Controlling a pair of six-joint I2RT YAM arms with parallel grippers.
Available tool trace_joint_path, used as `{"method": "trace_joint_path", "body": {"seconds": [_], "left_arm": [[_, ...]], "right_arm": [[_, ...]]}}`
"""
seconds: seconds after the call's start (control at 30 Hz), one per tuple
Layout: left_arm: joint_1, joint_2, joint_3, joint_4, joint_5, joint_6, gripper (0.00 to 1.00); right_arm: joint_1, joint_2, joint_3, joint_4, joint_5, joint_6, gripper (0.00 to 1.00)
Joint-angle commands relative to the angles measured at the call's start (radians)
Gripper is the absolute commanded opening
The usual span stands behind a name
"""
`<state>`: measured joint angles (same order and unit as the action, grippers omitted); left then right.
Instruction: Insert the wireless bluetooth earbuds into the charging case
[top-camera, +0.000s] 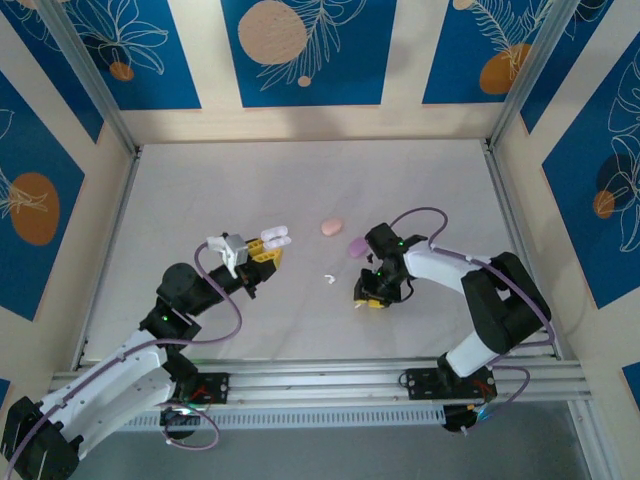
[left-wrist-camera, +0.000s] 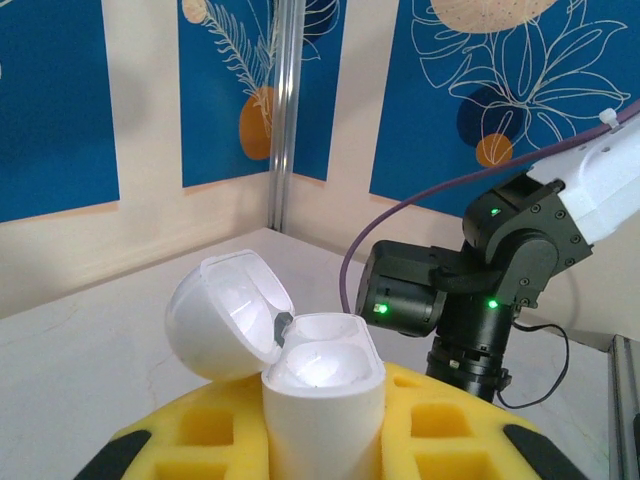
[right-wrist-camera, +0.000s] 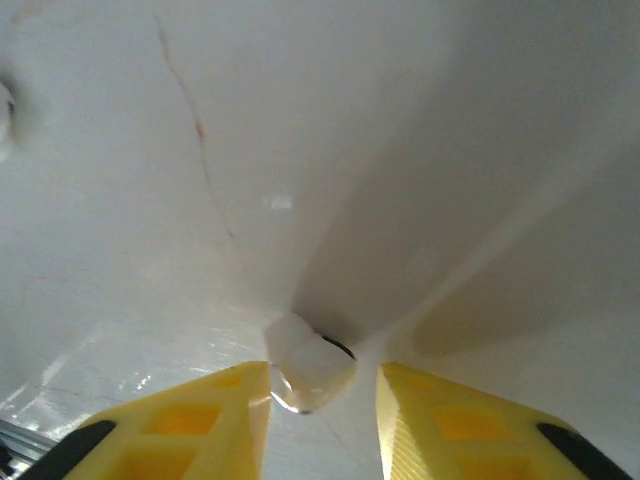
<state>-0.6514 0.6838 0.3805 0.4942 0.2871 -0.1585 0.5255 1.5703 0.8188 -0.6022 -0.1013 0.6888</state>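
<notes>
Between parted fingers of right gripper (right-wrist-camera: 325, 378), white earbud (right-wrist-camera: 305, 362) half-blurred; left gripper (left-wrist-camera: 325, 398) clamps open case (left-wrist-camera: 300, 350), base hidden.

no text, label, brand, number or sign can be read, wall panels (top-camera: 335, 60) carry only white leaf and flower outlines and orange, beige and dark navy discs, charging case (left-wrist-camera: 322, 410) plain glossy white, unmarked

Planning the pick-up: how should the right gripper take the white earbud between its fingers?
Pinch the earbud across its rounded body, from straight above: it lies on the table between the right gripper's open fingers, so they probably need only close on its sides.
</notes>
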Motion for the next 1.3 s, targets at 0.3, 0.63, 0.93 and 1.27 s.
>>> {"method": "trace_joint_path", "body": {"seconds": [0.3,0.63,0.93,1.27], "left_arm": [[-0.011,-0.035,0.021,0.029,0.006,-0.003,0.13],[-0.011,-0.038,0.020,0.029,-0.003,-0.003,0.13],[-0.011,-0.033,0.021,0.034,-0.002,-0.010,0.13],[-0.011,-0.031,0.024,0.032,0.000,-0.009,0.13]], "right_arm": [[0.033,0.055,0.076,-0.068,0.100,-0.084,0.17],[0.035,0.017,0.035,0.126,-0.236,-0.176,0.17],[0.030,0.133,0.057,0.111,-0.227,-0.179,0.21],[-0.049,0.060,-0.043,0.134,-0.216,-0.117,0.31]]}}
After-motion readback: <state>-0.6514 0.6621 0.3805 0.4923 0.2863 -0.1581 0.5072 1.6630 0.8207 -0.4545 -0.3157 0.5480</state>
